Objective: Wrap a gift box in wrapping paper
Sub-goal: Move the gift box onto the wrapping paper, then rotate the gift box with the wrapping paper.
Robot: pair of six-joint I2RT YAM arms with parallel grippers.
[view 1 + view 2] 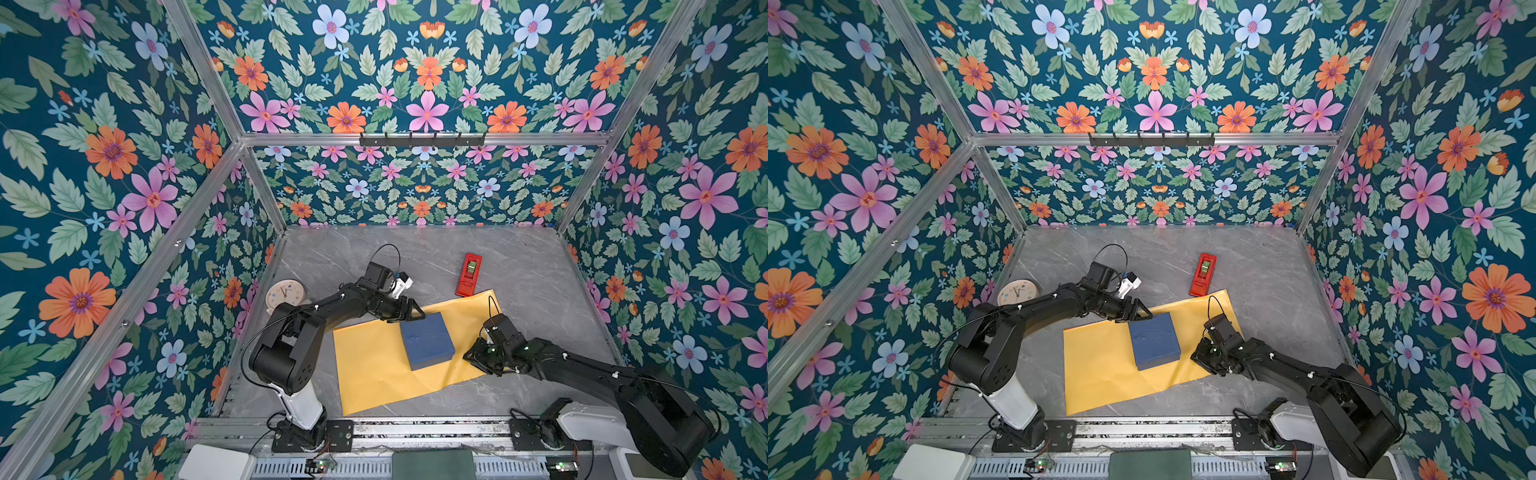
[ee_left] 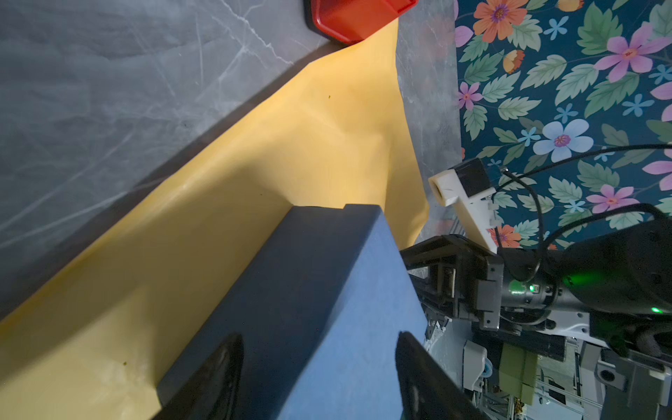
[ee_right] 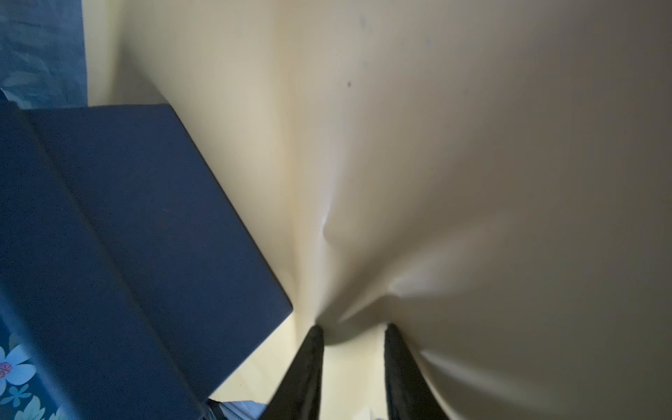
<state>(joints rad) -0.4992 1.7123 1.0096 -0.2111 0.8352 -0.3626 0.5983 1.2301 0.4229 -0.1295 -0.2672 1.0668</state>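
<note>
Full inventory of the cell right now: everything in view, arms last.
box: 1, navy blue, on the paper.
paper: 1, yellow-orange, spread on the table, rumpled at its right edge.
tape dispenser: 1, red, on the table at the paper's far edge.
clock: 1, beige, by the left wall, behind the left arm.
table: 1, grey marble.
hook rail: 1, black, on the back wall.
walls: 3, teal floral, around the table.
left end effector: 1, black, open, over the box's far left corner.
right end effector: 1, black, fingers narrowly apart, tips at the rumpled paper right of the box; grip unclear.
</note>
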